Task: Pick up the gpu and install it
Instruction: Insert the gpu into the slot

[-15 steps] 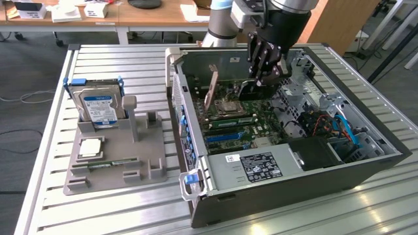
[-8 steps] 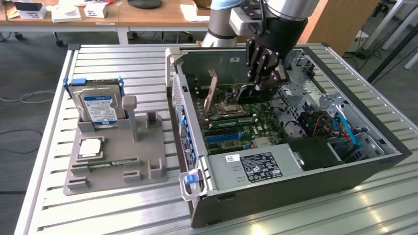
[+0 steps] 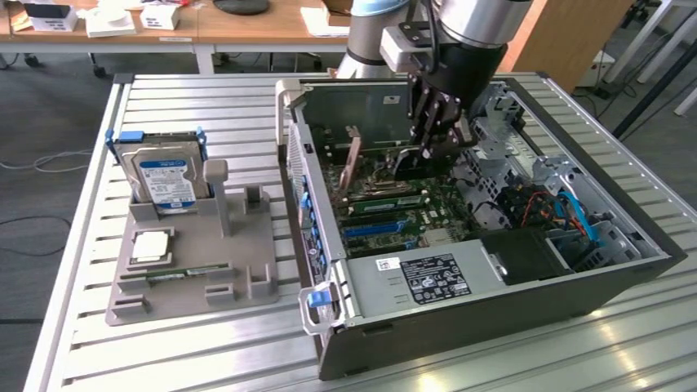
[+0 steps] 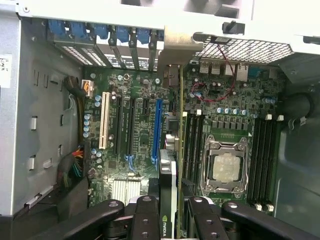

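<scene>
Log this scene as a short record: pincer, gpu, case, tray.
pincer: shut on the gpu, inside the case
gpu: on edge over the motherboard; seated or not, cannot tell
case: open, lying on the table
tray: on the exterior view's left, hard drive standing in it

We see the gpu (image 3: 417,166) (image 4: 167,175), a thin dark card, standing on edge inside the open case (image 3: 490,318), over the motherboard (image 4: 142,145) slots.

Silver cylindrical arm (image 3: 479,20); black hand (image 3: 432,145), grey box (image 3: 401,45) mounted just above hand; linked fingers (image 4: 145,220) with round pivot screws.
</scene>
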`<state>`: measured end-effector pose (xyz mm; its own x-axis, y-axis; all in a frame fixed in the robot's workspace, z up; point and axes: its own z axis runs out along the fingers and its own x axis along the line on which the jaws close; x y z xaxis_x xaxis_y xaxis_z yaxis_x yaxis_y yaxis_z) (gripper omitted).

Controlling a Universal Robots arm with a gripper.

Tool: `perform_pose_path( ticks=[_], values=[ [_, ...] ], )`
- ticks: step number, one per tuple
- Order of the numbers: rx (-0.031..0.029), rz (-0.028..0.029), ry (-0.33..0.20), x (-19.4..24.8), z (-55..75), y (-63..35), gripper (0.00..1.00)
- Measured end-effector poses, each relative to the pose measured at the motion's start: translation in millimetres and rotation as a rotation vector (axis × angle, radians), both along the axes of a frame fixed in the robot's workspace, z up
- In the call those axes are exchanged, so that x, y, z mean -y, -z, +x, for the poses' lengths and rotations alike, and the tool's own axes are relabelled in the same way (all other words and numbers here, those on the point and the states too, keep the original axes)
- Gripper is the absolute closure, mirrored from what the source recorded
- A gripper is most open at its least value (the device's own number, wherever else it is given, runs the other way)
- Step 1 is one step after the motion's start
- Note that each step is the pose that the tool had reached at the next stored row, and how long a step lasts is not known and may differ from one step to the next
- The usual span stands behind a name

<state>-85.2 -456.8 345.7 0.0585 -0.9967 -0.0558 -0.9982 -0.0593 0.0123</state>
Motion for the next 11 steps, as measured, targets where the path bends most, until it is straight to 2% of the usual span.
perform_pose_path(
  ticks=[8,11],
  values=[
    [0.0,0.0,-0.004,0.0,0.0,12.4,0.73],
    [-0.0001,-0.0002,-0.005,0.0,0.0,14.1,0.73]
  ],
)
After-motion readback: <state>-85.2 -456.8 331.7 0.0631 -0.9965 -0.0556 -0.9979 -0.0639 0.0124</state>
